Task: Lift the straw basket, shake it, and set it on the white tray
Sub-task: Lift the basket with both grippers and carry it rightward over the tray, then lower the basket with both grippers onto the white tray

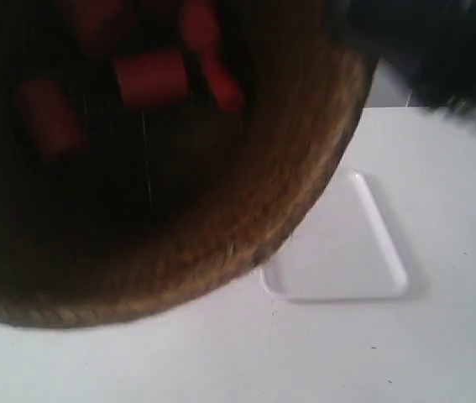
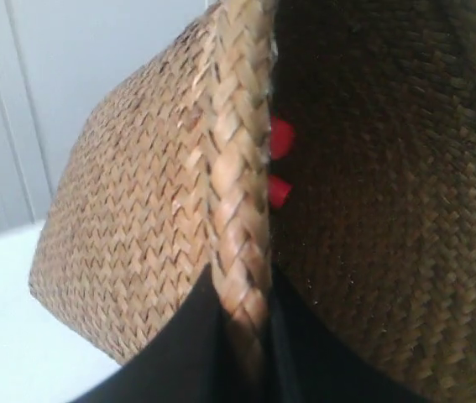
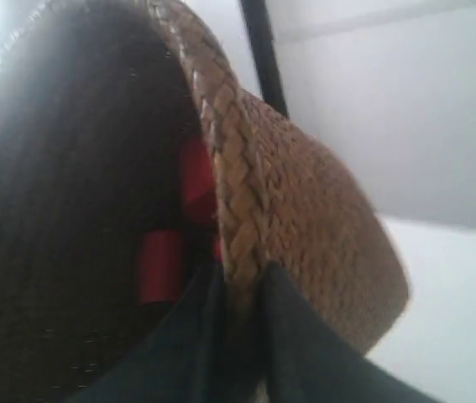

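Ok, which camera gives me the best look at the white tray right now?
The exterior view: the white tray lies on the table, partly hidden by the straw basket. Neither wrist view shows it, only the basket's rim and wall.

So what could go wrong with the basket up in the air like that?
1. The left hand and the right hand each pinch only the braided rim of the straw basket, so hard shaking might make it slip.
2. The red pieces lie loose inside and could bounce out.
3. The white tray looks smaller than the basket, which partly hides it in the exterior view, so the basket may land off-centre.
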Robot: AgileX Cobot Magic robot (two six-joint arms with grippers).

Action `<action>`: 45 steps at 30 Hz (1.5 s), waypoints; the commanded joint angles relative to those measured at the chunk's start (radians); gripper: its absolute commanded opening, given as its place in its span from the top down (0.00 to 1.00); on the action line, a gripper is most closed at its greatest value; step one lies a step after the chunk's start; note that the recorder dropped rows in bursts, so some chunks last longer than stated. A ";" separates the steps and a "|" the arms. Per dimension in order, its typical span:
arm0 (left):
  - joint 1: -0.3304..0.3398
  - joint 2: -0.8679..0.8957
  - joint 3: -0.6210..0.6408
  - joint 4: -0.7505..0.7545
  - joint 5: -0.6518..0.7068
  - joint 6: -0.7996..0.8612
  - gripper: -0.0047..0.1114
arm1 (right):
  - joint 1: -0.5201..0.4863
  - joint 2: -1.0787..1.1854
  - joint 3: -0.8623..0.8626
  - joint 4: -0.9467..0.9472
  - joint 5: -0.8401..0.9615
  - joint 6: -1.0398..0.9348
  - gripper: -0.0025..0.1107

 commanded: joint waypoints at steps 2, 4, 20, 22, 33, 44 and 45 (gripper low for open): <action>-0.004 0.040 0.173 -0.055 -0.106 -0.012 0.96 | -0.001 0.095 0.047 -0.012 0.035 0.003 0.98; -0.004 0.040 0.128 -0.076 -0.079 -0.012 0.96 | -0.001 0.056 -0.008 -0.012 -0.003 0.003 0.98; -0.004 0.530 -0.424 0.142 0.226 -0.174 0.96 | -0.001 0.126 -0.104 0.215 0.715 -0.383 0.98; -0.004 0.583 -0.462 0.145 0.230 -0.201 0.96 | -0.001 0.173 -0.140 0.353 0.883 -0.586 0.98; -0.004 0.971 -0.787 0.154 0.497 -0.204 0.96 | -0.281 0.444 -0.444 1.028 1.161 -1.281 0.98; -0.004 1.158 -0.928 0.136 0.478 -0.199 0.96 | -0.491 0.594 -0.507 1.167 1.098 -1.433 0.98; -0.004 1.173 -0.939 0.129 0.478 -0.199 0.96 | -0.497 0.606 -0.512 1.169 1.098 -1.433 0.98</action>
